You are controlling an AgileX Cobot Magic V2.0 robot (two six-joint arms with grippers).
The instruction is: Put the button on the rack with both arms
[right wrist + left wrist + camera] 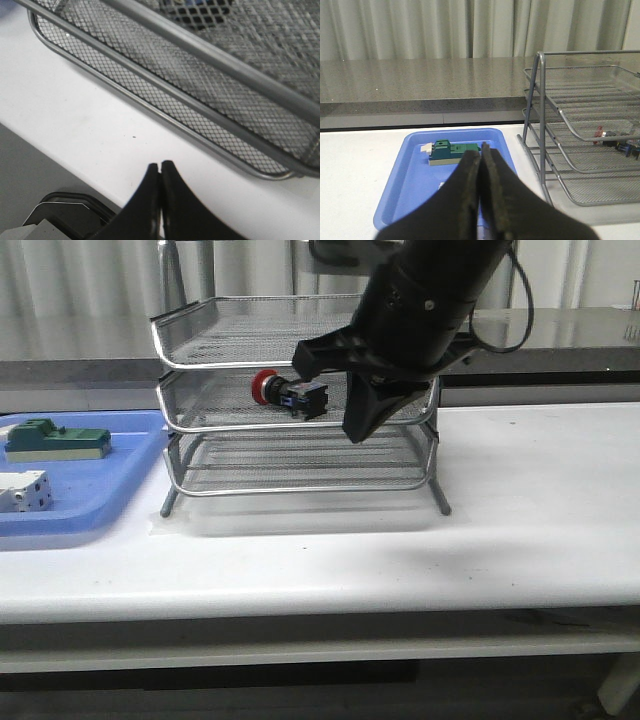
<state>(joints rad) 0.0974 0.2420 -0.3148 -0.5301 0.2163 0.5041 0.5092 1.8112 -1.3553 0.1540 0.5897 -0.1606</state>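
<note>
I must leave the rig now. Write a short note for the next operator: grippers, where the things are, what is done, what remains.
Left gripper: shut, empty, in front of the blue tray, away from the rack.
Right gripper: shut, empty, in front of the rack's right side.
Button: lying on its side on the middle tier, red head pointing left; no gripper touches it.
Done: the button is on the rack.
Left: probably only pulling the right arm clear. A green block and a white part remain on the tray.
</note>
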